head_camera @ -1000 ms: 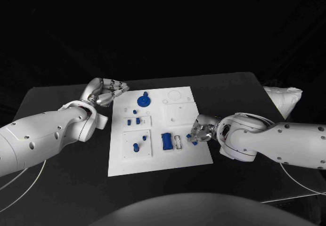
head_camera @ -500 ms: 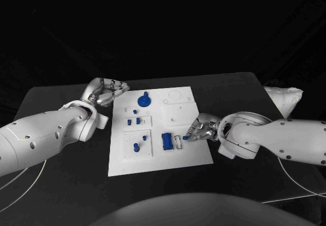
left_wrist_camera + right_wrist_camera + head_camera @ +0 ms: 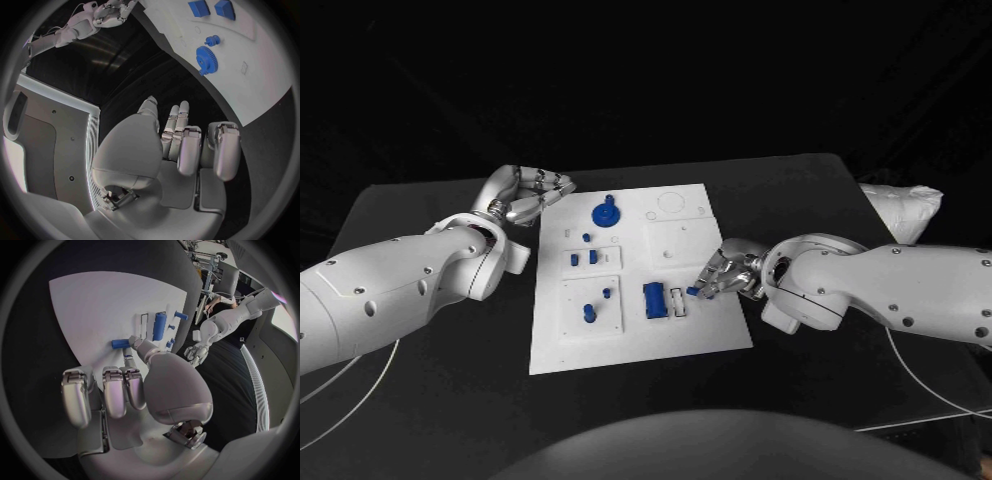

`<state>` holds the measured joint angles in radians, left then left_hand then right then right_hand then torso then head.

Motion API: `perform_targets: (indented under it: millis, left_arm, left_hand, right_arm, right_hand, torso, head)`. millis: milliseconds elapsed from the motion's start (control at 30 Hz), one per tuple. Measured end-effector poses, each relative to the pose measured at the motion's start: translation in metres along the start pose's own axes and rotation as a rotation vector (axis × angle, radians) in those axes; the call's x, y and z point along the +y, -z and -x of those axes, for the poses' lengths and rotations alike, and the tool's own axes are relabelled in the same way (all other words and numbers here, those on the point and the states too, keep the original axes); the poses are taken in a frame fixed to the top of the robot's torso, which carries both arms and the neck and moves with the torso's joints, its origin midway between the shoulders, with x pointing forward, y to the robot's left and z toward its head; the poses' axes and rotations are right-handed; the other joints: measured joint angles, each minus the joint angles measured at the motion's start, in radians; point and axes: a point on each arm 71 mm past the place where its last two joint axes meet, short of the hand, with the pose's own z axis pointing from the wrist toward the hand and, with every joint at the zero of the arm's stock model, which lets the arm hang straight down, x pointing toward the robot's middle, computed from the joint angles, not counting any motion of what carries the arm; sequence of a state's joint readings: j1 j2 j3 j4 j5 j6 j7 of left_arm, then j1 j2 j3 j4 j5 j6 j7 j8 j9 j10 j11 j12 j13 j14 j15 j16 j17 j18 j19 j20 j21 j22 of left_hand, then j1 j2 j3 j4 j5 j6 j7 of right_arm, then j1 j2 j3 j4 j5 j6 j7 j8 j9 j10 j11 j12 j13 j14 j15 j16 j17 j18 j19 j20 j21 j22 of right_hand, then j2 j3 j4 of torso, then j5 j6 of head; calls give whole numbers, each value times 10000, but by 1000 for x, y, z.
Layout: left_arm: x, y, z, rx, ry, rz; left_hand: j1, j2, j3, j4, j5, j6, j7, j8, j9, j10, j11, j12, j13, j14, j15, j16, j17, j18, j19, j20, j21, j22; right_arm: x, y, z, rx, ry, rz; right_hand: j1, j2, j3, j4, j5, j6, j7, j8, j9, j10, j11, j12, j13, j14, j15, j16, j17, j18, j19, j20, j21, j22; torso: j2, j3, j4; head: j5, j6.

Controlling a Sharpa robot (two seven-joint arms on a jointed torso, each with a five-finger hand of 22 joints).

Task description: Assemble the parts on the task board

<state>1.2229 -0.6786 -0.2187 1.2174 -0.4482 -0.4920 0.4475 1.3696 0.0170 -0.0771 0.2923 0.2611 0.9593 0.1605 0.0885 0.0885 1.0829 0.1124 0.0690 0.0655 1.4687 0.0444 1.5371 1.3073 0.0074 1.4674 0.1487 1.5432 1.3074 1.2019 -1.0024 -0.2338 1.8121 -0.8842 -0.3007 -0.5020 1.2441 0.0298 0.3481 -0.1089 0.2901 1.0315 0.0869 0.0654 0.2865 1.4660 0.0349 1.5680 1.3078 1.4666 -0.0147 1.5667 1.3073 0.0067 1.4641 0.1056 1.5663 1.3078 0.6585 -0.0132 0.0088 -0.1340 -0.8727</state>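
Parts (image 3: 653,299) on task board (image 3: 711,335)

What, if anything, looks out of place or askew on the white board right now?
Nothing stands out. The task board lies flat on the table, its blue parts sit in place, and the right hand pinches a small blue piece just over it. The left hand rests off the board's far corner.

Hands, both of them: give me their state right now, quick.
Left hand: holds nothing, fingers curled in, beside the task board.
Right hand: pinches a small blue part over the board.
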Motion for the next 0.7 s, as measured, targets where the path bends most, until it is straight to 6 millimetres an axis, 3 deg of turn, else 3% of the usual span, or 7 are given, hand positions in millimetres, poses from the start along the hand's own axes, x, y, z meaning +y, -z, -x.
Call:
perform_targets:
  millis: [167,700]
  left_arm:
    - [0,0,1,-11,-6,9]
    - [1,1,1,-11,-6,20]
  left_hand:
    - [0,0,0,0,0,0,0,0,0,0,0,0,0,0,0,0,0,0,0,0,0,0]
    - [0,0,0,0,0,0,0,0,0,0,0,0,0,0,0,0,8,0,0,0,0,0]
  right_arm:
    - [0,0,-1,57,-13,-40]
    - [5,6,-7,361,-975,-89]
  right_hand:
    - [-54,-54,-58,58,-226,56,55,0,-99,0,0,0,0,0,0,0,0,-1,39,-39,0,0]
    - [-54,-54,-106,105,-289,127,56,-2,-179,0,1,0,0,0,1,0,0,0,39,-38,0,-2]
  torso:
    - [0,7,-2]
    - [-3,2,-3]
  head:
    - [25,0]
    - [31,0]
